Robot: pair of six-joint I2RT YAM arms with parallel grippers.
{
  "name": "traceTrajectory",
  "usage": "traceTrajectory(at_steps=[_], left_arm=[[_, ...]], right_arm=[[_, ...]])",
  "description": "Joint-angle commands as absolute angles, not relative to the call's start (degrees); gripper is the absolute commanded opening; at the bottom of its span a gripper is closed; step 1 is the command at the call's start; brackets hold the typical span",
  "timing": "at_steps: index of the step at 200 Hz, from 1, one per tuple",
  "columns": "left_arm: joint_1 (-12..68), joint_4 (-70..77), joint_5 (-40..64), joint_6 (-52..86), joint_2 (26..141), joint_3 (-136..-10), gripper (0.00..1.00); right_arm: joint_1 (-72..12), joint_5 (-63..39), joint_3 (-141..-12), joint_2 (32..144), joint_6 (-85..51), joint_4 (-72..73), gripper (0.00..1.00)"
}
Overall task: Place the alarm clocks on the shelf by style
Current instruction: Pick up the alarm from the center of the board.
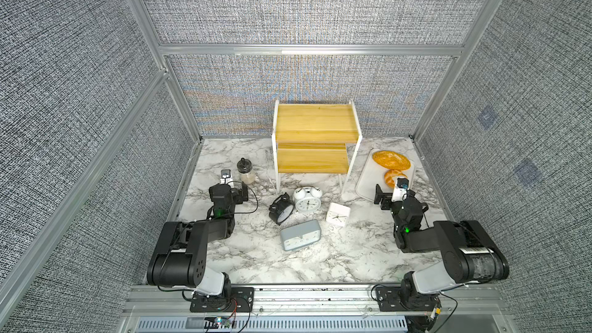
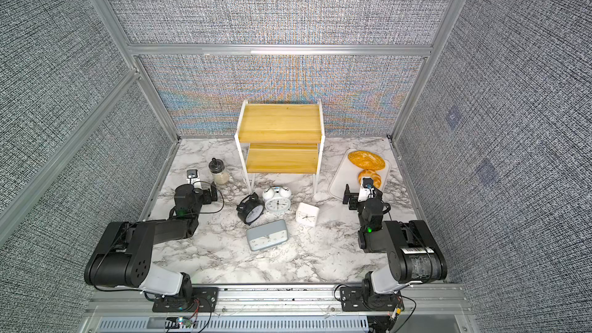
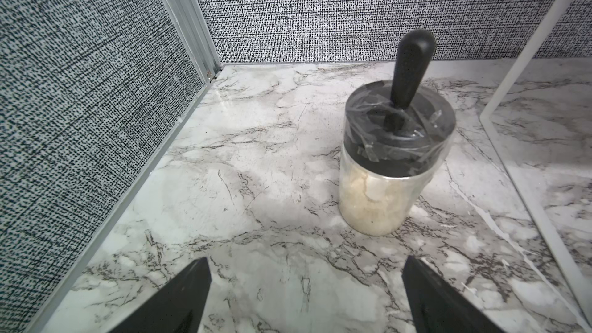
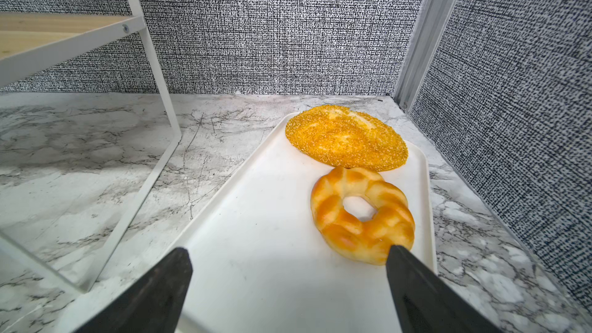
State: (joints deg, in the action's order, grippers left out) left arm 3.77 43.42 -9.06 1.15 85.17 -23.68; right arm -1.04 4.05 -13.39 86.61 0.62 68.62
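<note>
Top views, both: opening step, by the look of it. Nothing lifted, both boards of the shelf (image 1: 315,123) bare at twelve o'clock of the desk (image 1: 256,261). All four alarm clocks (image 2: 277,201) down on the marble at centre, just at six o'clock of the shelf legs: black twin-bell (image 1: 281,209) tilted, white twin-bell (image 1: 307,201) close at its three o'clock, small white square (image 1: 337,214) further round at three, grey-blue rectangle (image 1: 300,235) standing upright at six. Left claw (image 3: 306,259) released, spread wide over bare desk, grasping nothing, aimed at a taped jar (image 3: 394,168) out at ten o'clock. Right claw (image 4: 288,248) released too, empty, poised above a white tray (image 4: 272,251) at two o'clock, with a ring bread (image 4: 362,216) beside one finger (image 4: 416,283) and a seeded loaf (image 4: 346,137) beyond.

Next, probably: turn a claw inward toward centre, pick a first clock, grip across the body rather than the bells, lift clear of the white frame. Likely sorting — twin-bells on one board, the flat-faced pair on the other.

Glossy grey-veined marble pattern under everything — likely slick under a nudged clock. Grey woven panels in aluminium framing on three sides; little room at nine and three o'clock.
</note>
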Motion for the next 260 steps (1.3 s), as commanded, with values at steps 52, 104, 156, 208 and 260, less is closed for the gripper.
traceTrajectory(at_steps=[52, 104, 156, 208, 260], left_arm=[[3.8, 26.9, -17.2, 5.3, 69.9, -25.4, 0.99], [3.8, 9.7, -9.6, 12.0, 57.6, -28.9, 0.99], [4.0, -3.7, 5.6, 23.5, 44.6, -31.2, 0.99], [10.1, -9.0, 20.5, 26.5, 40.4, -31.7, 0.99], [24.5, -10.6, 18.3, 18.6, 39.8, -32.2, 0.99]], right_arm=[[-1.1, 9.6, -19.8, 76.7, -3.5, 49.5, 0.99], [-1.1, 6.1, -26.0, 68.8, -8.7, 29.8, 0.99], [-1.7, -4.4, -28.2, 60.3, -8.9, 16.1, 0.99], [-5.2, -11.6, -27.8, 54.3, -8.8, 10.3, 0.99], [-9.3, -13.9, -27.9, 51.3, -8.2, 5.3, 0.99]])
